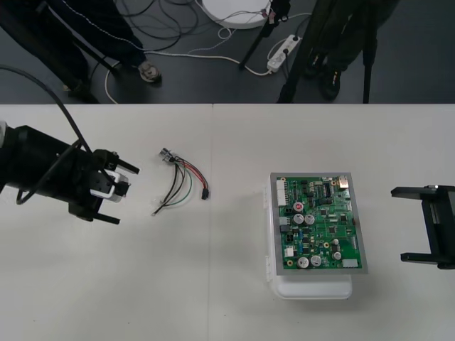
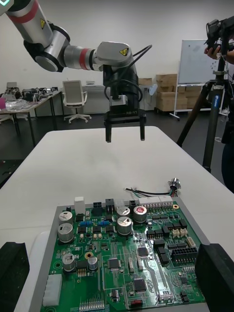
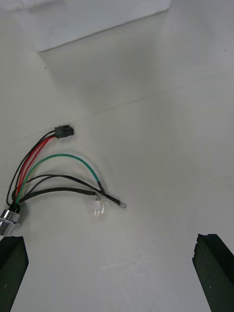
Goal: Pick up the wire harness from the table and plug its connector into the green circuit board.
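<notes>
Here, harness (image 1: pixel 179 183) on table (image 1: pixel 213 284) beside splayed left gripper (image 1: pixel 128 195), right gripper (image 1: pixel 397 224) near board (image 1: pixel 320 224)

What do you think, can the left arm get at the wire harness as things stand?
Probably yes: the open left claw sits beside the wire harness, with nothing standing between them.

**Both grippers wide open**

In from nine o'clock comes the left arm (image 1: pixel 35 167), left gripper (image 1: pixel 125 193) aimed at three, fingers (image 3: pixel 12 273) spread wide. The right gripper (image 1: pixel 398 224) sits at three o'clock, facing nine, jaws apart.
</notes>
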